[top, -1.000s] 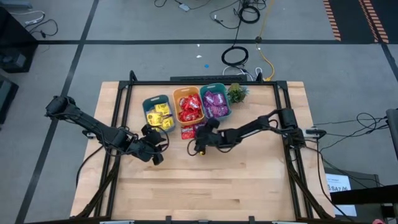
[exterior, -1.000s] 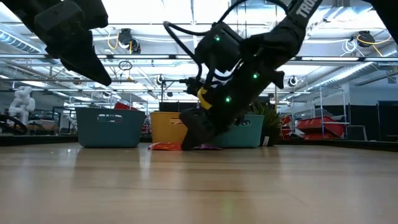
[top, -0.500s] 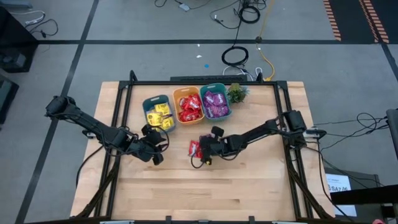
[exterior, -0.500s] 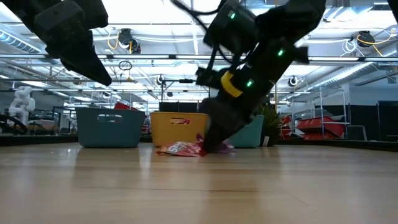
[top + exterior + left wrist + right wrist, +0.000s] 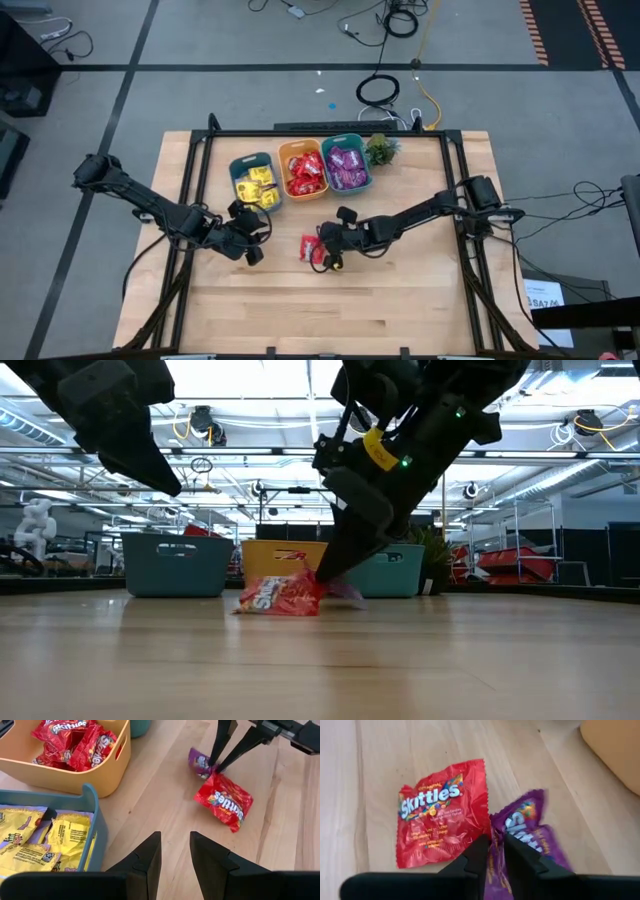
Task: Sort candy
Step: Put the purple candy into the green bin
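Red packet (image 5: pixel 440 812) dragged from bins, purple packet (image 5: pixel 525 832) half-hidden under right gripper (image 5: pixel 492 851)

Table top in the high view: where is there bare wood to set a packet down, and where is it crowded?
The front of the table, nearer than both tools, is bare wood, as is the strip right of the plant. The back centre is crowded: three bins, the red packet and purple packet at the right tool, the left tool close by.
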Tool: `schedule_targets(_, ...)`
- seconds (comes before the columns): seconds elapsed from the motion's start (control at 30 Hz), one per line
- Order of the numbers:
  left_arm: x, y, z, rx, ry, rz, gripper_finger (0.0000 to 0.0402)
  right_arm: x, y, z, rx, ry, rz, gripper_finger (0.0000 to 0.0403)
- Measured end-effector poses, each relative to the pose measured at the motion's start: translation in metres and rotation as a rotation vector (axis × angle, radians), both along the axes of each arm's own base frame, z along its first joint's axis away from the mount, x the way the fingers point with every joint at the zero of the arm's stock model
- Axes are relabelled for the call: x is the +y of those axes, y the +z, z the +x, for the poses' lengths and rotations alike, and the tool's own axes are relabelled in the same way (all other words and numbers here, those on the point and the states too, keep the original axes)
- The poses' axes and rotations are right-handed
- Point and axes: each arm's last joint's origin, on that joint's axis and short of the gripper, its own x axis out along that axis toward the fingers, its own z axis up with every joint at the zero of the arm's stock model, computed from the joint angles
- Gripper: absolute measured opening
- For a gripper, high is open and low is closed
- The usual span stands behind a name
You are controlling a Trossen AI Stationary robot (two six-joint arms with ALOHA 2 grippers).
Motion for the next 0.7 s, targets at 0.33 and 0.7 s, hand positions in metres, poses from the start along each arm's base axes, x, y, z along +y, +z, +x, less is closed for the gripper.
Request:
schedule_targets(0.33, 0.0000, 0.0000, 0.0000, 0.000, 0.001, -0.001, 0.0114, -0.0001, -0.0017, 0.0002, -0.001, -0.022, 0.013, 0.0068)
schedule_targets(0.7, 0.0000, 0.0000, 0.0001, -0.001, 0.001, -0.002, 0.0114, -0.0031, -0.0039, -0.0025, 0.036, -0.044, 0.010, 0.0136)
